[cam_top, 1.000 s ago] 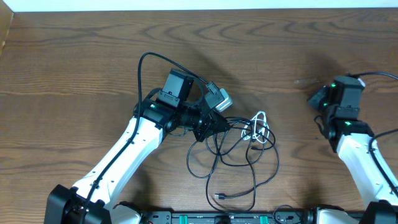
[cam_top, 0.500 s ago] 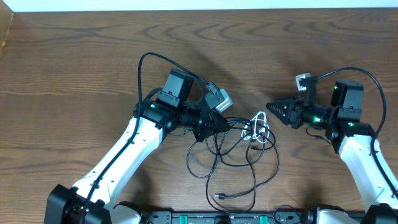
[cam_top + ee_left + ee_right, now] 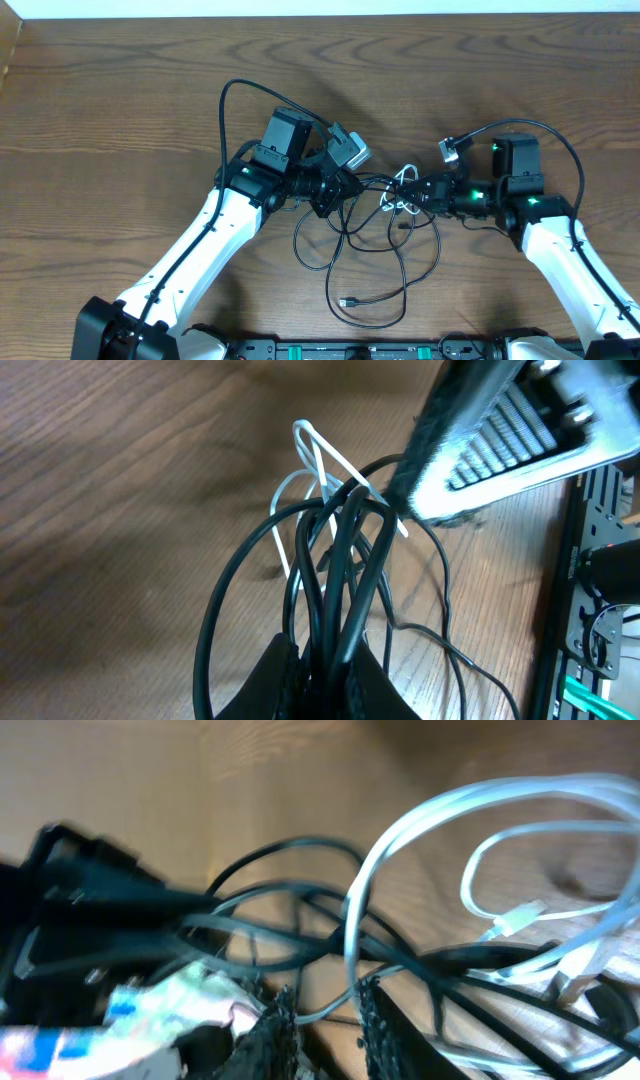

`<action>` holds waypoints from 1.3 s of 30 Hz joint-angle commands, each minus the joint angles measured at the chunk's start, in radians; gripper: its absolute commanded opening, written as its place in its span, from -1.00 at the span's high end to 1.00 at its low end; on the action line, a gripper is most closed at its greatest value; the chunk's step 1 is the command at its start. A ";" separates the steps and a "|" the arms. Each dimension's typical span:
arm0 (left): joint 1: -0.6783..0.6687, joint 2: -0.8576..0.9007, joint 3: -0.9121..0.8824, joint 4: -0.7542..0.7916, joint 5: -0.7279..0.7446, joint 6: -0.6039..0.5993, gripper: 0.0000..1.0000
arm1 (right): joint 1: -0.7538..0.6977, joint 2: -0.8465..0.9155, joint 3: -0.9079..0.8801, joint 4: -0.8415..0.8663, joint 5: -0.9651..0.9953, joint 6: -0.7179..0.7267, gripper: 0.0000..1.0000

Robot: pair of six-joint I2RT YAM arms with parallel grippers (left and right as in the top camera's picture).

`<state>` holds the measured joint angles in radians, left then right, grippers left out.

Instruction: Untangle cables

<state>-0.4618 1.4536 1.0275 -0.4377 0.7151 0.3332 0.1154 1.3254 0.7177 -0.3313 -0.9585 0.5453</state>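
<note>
The cables lie in a tangle at the table's middle: several black cables (image 3: 385,270) looped toward the front, and a shorter white cable (image 3: 400,185) in the knot. My left gripper (image 3: 337,192) is shut on a bunch of black cables (image 3: 345,550) that rise from its jaws (image 3: 325,675). The white cable (image 3: 312,455) sticks out beyond them. My right gripper (image 3: 418,192) is at the knot's right side. Its jaws (image 3: 325,1020) are open, with a thin pale strand of cable crossing between them. White cable loops (image 3: 470,830) and black cables (image 3: 290,905) fill its view.
A black cable plug end (image 3: 348,301) lies near the table's front edge. The right gripper's finger (image 3: 500,430) shows close in the left wrist view. The left gripper (image 3: 90,920) shows at the left of the right wrist view.
My right arm has swung left from the table's right side into the tangle. My left gripper has stayed shut on the black cables, and the loops have shifted slightly left.
</note>
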 commanded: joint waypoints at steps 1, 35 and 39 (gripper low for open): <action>-0.001 0.002 0.008 -0.004 0.037 -0.013 0.85 | 0.018 -0.011 0.008 0.034 0.129 0.140 0.55; 0.000 0.002 0.008 -0.082 -0.051 -0.013 0.85 | -0.084 0.071 0.007 0.773 -0.562 0.265 0.98; -0.001 0.004 0.008 -0.086 -0.051 -0.013 0.85 | -0.219 0.071 0.007 1.147 -0.551 0.590 0.98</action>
<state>-0.4610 1.4536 1.0275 -0.5182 0.6846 0.3252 -0.0311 1.4151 0.7158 0.6594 -1.4292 0.8391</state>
